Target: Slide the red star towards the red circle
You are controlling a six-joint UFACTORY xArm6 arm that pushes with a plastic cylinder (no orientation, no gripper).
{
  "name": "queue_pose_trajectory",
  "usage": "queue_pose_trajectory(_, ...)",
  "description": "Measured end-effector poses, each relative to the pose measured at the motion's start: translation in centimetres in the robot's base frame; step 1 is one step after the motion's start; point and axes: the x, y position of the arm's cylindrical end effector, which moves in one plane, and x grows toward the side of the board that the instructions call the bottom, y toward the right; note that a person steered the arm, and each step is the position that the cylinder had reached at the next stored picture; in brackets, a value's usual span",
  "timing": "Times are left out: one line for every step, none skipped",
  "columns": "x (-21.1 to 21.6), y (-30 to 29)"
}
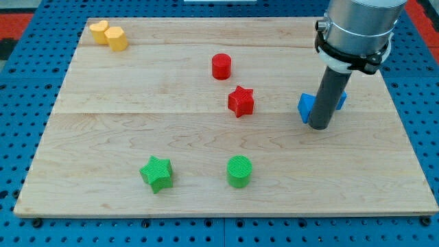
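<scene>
The red star (241, 101) lies near the middle of the wooden board. The red circle (221, 66) stands just above it and slightly to the view's left, a small gap apart. My tip (319, 126) rests on the board at the view's right, well to the right of the red star and a little lower. The rod stands in front of a blue block (309, 106) and hides part of it, so its shape is unclear.
A yellow heart (100, 31) and a yellow hexagon-like block (116, 38) sit touching at the top left corner. A green star (157, 173) and a green circle (239, 171) lie near the bottom. The board's edge (226, 215) meets a blue perforated table.
</scene>
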Motion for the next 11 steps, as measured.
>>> queue_pose_trajectory(-1.3, -0.2)
queue_pose_trajectory(-3.3, -0.6)
queue_pose_trajectory(-2.1, 0.4)
queue_pose_trajectory(-1.5, -3.6)
queue_pose_trajectory(-1.7, -13.1)
queue_pose_trajectory(-3.3, -14.1)
queue_pose_trajectory(-4.4, -14.5)
queue_pose_trajectory(-4.5, -15.7)
queue_pose_trajectory(-4.5, -15.8)
queue_pose_trajectory(-4.5, -15.8)
queue_pose_trajectory(-4.4, -15.5)
